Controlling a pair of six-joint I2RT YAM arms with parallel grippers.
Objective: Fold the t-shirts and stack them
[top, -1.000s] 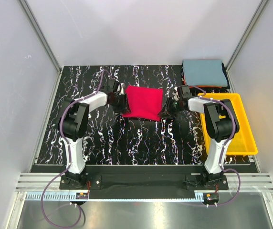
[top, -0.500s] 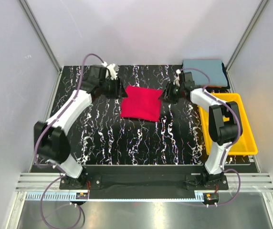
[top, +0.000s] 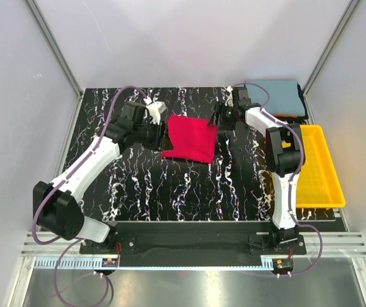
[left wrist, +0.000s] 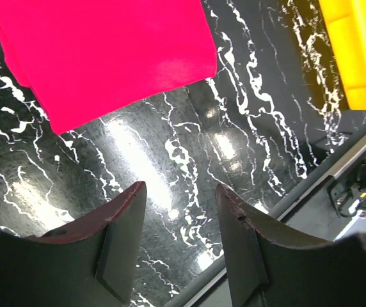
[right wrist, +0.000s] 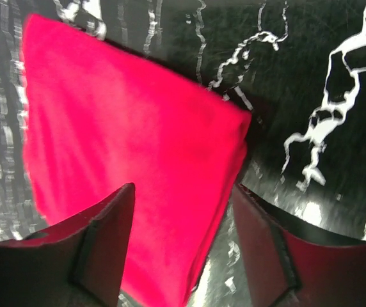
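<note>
- Near the middle of the top view, a little toward its upper part, the red t-shirt (top: 190, 137) lies folded into a rough square on the black marbled surface (top: 170, 185).
- At the shirt's left edge are the left fingers (left wrist: 122, 246), spread apart and holding nothing. The left wrist view shows bare surface between them, and the red cloth sits in the upper left of that frame, clear of both.
- At the shirt's upper right corner are the right fingers (right wrist: 103, 249), also spread wide (red cloth fills the gap beneath them, and I cannot tell whether they touch it).
- In the upper right corner of the top view, a grey-blue t-shirt (top: 272, 96) lies folded flat, with a thin orange layer (top: 290, 116) showing along its lower side.
- Down the right side of the top view, a yellow tray (top: 324, 185) sits just below that stack. It also appears in the upper right of the left wrist view.
</note>
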